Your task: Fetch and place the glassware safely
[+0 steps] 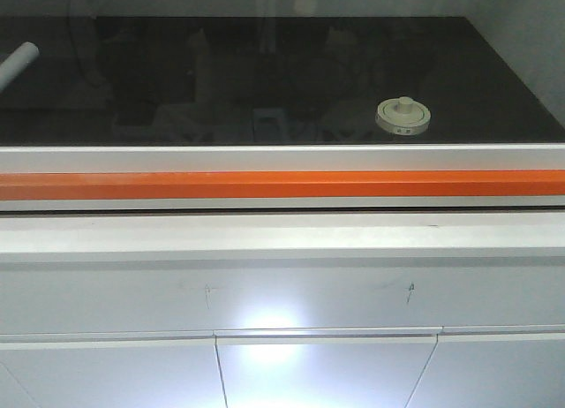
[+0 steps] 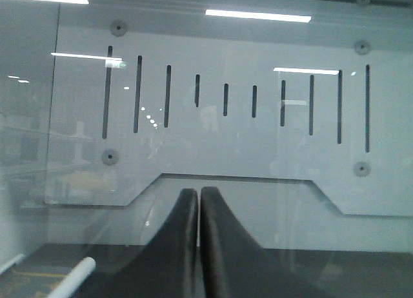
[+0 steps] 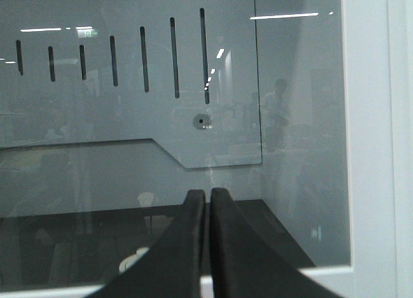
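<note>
In the front view you are looking across a dark worktop [image 1: 265, 81] behind a glass pane. The glass jar [image 1: 403, 117] is standing upright on it, toward the right and close to the front edge, and its cream-white lid with the central knob is facing up. A white tube [image 1: 18, 64] is lying tilted at the far left edge, well apart from the jar. An orange strip [image 1: 282, 184] is running the full width below the worktop's front edge, and a white cabinet front [image 1: 327, 373] below that is catching a bright glare. Neither hand is showing in this view.

In the left wrist view your left hand [image 2: 198, 192] is pointing at a white slotted panel [image 2: 226, 149]. Its two dark fingers are pressing together with only a hairline between them, and they are holding nothing. The white tube [image 2: 74, 278] is showing at the lower left, beside the hand. The jar is not appearing here.

In the right wrist view your right hand [image 3: 207, 193] is closed the same way, fingers almost touching and gripping nothing. It is facing the slotted panel [image 3: 129, 117], with a white frame [image 3: 368, 143] running up the right side. A pale rounded shape [image 3: 134, 262] is peeking out low on the left of the fingers, and you cannot tell whether it is the jar's lid.
</note>
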`<state>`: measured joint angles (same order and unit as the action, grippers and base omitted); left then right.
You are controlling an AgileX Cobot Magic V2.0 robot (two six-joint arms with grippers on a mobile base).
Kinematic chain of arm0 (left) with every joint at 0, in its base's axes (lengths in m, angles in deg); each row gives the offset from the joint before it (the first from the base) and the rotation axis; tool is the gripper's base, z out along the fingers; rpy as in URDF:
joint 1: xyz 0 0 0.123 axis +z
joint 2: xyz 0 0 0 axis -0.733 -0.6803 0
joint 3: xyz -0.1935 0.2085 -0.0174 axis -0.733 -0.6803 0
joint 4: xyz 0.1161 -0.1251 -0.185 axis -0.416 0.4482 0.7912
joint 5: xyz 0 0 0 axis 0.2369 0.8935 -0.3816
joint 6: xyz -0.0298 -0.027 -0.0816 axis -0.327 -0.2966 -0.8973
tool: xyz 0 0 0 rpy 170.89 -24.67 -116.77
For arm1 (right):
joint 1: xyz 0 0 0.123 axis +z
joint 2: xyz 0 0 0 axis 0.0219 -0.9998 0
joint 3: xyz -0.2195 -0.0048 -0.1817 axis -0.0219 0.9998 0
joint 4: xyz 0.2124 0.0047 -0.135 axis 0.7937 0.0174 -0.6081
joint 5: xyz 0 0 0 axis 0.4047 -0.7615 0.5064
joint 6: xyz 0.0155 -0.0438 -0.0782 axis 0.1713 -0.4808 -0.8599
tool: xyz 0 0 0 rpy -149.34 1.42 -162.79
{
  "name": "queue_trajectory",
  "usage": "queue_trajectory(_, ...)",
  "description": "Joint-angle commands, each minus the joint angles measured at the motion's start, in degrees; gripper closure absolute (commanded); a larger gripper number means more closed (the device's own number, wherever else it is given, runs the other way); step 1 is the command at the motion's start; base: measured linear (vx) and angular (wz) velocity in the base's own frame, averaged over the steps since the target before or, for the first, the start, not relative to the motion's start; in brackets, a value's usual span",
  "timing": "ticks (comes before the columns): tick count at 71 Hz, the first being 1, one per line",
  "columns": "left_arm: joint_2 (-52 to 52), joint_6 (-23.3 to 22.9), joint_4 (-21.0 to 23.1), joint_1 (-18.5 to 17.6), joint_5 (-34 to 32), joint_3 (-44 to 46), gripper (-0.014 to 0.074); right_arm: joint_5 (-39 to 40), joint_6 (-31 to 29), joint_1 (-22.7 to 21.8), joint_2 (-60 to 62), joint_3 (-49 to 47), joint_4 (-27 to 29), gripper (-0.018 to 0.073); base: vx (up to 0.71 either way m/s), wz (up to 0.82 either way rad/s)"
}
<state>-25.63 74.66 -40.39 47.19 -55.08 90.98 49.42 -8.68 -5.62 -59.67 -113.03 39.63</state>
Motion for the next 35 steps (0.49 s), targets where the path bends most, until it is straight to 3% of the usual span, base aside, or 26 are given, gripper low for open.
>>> queue_trajectory(1, -8.95, 2.91, -0.08, -0.27, -2.15, 6.49, 0.0603, 2.91, -0.56, 0.08, -7.75, -6.39, 0.0, 0.0563, 0.0, 0.0)
queue_trajectory(18, -27.42, 3.18, -0.02, -0.27, -4.97, 12.37, 0.0603, 9.81, -0.56, 0.08, -26.13, -11.76, 0.0, 0.0563, 0.0, 0.0)
queue_trajectory(35, -35.08, 3.05, 0.41, -0.27, -2.21, 12.31, 0.0603, 12.4, -0.15, 0.08, -36.67, -11.46, 0.0, 0.0563, 0.0, 0.0)
